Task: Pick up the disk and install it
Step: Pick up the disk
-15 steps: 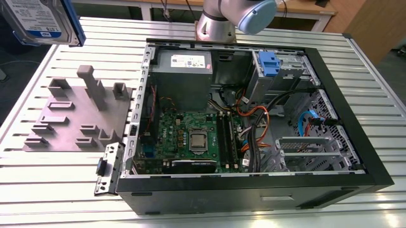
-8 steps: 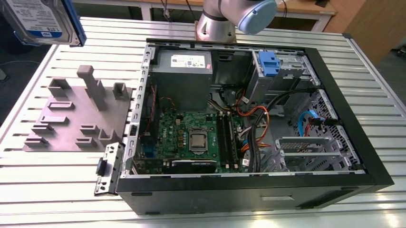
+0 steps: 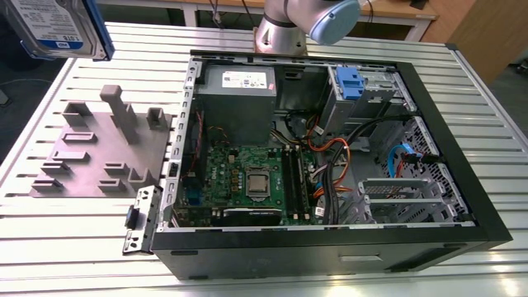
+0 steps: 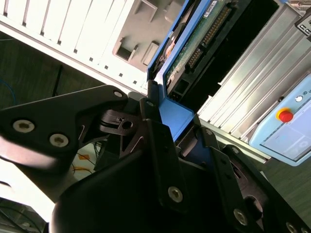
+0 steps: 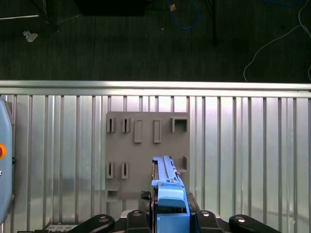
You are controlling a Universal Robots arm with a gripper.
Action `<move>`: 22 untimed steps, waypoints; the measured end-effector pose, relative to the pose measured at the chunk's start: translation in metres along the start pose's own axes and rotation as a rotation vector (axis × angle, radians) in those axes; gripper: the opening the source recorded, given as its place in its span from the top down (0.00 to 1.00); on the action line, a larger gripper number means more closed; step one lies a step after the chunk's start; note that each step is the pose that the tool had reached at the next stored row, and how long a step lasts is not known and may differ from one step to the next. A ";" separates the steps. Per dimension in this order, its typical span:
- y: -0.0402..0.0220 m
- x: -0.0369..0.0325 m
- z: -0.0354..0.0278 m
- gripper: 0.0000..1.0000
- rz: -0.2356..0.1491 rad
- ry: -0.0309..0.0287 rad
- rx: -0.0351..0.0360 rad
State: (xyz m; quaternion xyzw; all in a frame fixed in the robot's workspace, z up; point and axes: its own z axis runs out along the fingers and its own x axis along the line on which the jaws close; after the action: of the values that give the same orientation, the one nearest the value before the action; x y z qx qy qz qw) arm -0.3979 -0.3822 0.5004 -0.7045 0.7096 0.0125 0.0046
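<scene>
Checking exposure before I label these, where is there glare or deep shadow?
Second wrist view: the slatted table blows out white, the claw gripping the disk is dark against it. First wrist view: table evenly lit, floor beyond nearly black. Exterior view: even light, no strong glare.

Grey slotted tray [image 3: 83, 158] beside open computer case [image 3: 330, 245]; slatted table [image 3: 488, 124].

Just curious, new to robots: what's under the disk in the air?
Below the disk, the first wrist view shows the grey slotted tray on the ribbed table. The tray part behind the disk is hidden.
</scene>
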 end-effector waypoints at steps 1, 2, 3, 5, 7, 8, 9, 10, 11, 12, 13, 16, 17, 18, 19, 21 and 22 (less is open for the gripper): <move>-0.0004 0.0000 0.0000 0.64 0.000 0.0000 0.0000; -0.0008 0.0000 0.0000 0.64 0.000 0.0000 0.0000; -0.0011 0.0000 0.0000 0.64 0.000 0.0000 0.0000; -0.0016 0.0000 0.0000 0.64 0.000 0.0000 0.0001; -0.0021 0.0000 -0.0001 0.64 0.000 0.0001 -0.0001; -0.0023 0.0000 0.0000 0.64 0.000 0.0000 0.0001; -0.0025 0.0000 0.0000 0.64 0.000 0.0000 0.0000; -0.0027 0.0000 0.0000 0.64 0.000 0.0000 0.0000; -0.0029 0.0000 -0.0001 0.64 0.000 0.0001 -0.0001; -0.0039 0.0000 0.0000 0.64 0.000 0.0000 0.0000; -0.0048 0.0000 0.0000 0.64 0.000 0.0000 0.0000; -0.0054 0.0000 -0.0001 0.64 0.000 0.0000 0.0000; -0.0056 0.0000 -0.0001 0.64 0.000 0.0001 0.0000; -0.0059 0.0000 -0.0001 0.64 0.000 0.0001 0.0000; -0.0062 0.0000 -0.0001 0.64 0.000 0.0000 0.0000; -0.0068 -0.0001 -0.0001 0.64 0.000 0.0001 0.0000; -0.0071 0.0000 -0.0001 0.64 0.000 0.0001 -0.0001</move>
State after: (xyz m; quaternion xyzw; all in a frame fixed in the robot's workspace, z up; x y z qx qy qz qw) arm -0.3908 -0.3822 0.5004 -0.7045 0.7096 0.0125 0.0045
